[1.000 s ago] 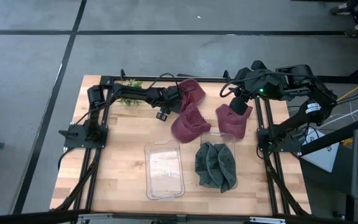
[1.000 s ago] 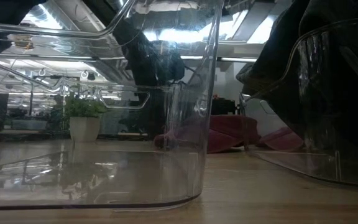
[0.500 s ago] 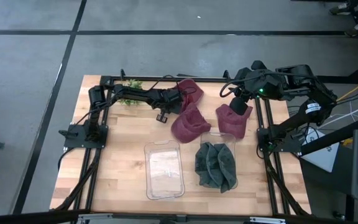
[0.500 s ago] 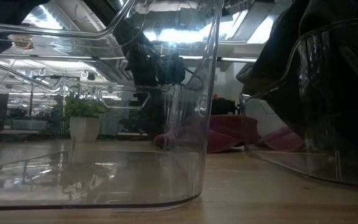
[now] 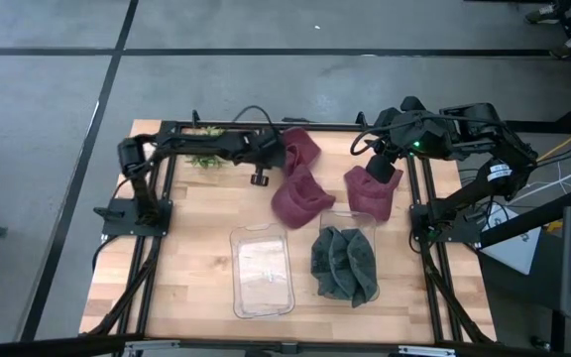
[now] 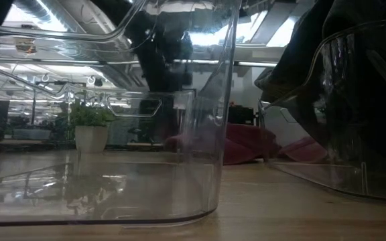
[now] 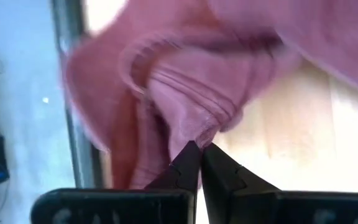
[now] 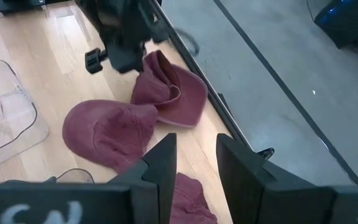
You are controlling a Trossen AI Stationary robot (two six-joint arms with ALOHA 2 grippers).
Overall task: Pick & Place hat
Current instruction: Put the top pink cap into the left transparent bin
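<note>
Maroon hat (image 5: 301, 147) lies near the far edge of the desk (image 5: 191, 248), by the black frame rail, and the left end effector (image 5: 278, 152) has its fingers (image 7: 188, 163) pinched together on a fold of that hat's fabric, as the left wrist view shows. A second maroon hat (image 5: 300, 196) lies just in front of it, toward the desk's middle, and a third maroon hat (image 5: 369, 193) lies near the right edge, under the right end effector (image 5: 383, 169). The right end effector hangs over that third hat with its fingers partly spread and nothing between them. Toward the near edge stand two clear plastic bins: the left bin (image 5: 262, 271) holds no hats, while the right bin (image 5: 347, 260) holds dark grey hats (image 5: 344, 264). A small potted plant (image 5: 207, 157) stands at the far left part of the desk.
</note>
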